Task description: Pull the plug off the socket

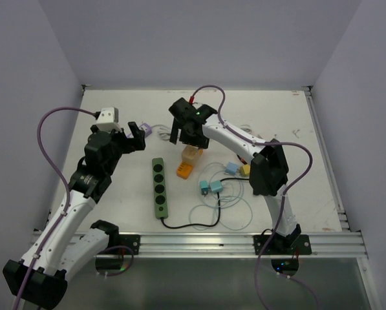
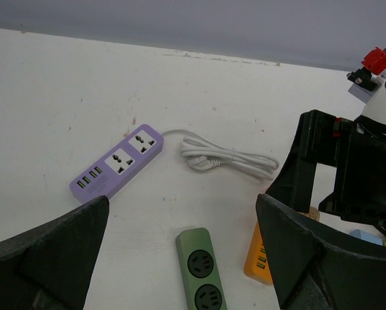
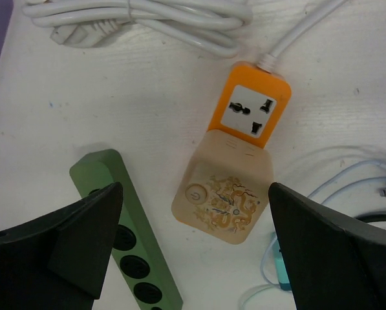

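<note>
A beige plug (image 3: pixel 223 197) with a dragon print and a power button sits in the middle of an orange socket block (image 3: pixel 251 106) lying flat on the white table. In the top view the plug (image 1: pixel 191 154) and the orange block (image 1: pixel 185 170) lie mid-table. My right gripper (image 3: pixel 196 194) is open and hovers right above the plug, one finger on each side, not touching; in the top view it (image 1: pixel 186 132) hangs over the plug. My left gripper (image 2: pixel 183 203) is open and empty, above bare table near a purple strip (image 2: pixel 117 161); the orange block's end (image 2: pixel 257 258) shows there.
A green power strip (image 1: pixel 159 186) lies left of the orange block, its black cord running along the front. A coiled white cable (image 3: pixel 141 19) lies behind. Teal and yellow adaptors (image 1: pixel 211 187) with thin pale cables lie to the right. The purple strip (image 1: pixel 147 131) is at the back left.
</note>
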`<state>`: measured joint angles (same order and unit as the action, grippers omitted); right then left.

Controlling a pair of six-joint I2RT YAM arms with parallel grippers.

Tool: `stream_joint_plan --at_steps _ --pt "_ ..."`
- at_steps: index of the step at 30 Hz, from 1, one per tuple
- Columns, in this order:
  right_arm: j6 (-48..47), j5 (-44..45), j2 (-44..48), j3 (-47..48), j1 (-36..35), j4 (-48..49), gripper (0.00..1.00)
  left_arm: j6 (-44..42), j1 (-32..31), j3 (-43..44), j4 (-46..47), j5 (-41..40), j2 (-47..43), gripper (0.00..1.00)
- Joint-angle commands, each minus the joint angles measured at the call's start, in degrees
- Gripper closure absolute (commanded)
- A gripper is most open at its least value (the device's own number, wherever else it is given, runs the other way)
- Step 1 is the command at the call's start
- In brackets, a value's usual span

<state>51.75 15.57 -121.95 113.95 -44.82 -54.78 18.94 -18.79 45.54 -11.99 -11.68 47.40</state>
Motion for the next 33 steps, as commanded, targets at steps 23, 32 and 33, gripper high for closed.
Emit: stream_joint_plan --at_steps 23,32,33 --pt "5.1 1.3 -4.2 -0.9 -1.8 -3.6 0.06 0.9 0.1 1.0 1.4 3.2 -1.0 0.00" --pt "2.2 -1.8 0.5 -5.2 -1.8 1.0 0.90 0.7 -0.3 0.7 1.5 3.2 -0.6 0.00" --pt "2.1 -1.5 2.4 -6.4 -1.7 1.2 0.94 0.7 -0.5 0.7 1.6 3.4 -0.3 0.00"
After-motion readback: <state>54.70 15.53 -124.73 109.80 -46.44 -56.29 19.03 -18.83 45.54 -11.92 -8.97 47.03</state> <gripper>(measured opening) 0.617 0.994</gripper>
